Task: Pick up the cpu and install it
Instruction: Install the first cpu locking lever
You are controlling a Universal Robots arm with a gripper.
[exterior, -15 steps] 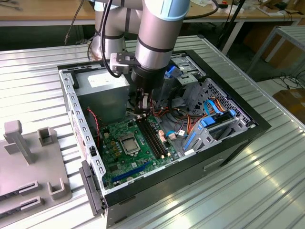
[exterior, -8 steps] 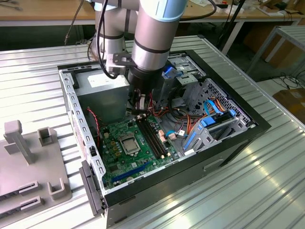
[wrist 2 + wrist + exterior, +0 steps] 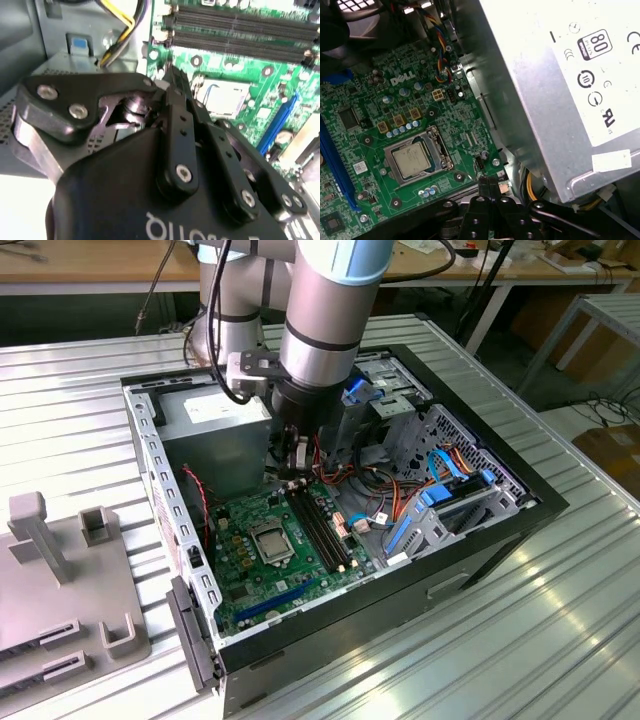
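Gripper (image 3: 490,187), fingers pressed together and empty, is hovering beside seated cpu (image 3: 415,161); a level, gentle approach looks wisest.

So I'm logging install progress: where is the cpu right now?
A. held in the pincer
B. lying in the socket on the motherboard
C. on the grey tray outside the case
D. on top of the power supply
B: the cpu lies flat inside the socket frame on the green motherboard, with the pincer beside the socket.
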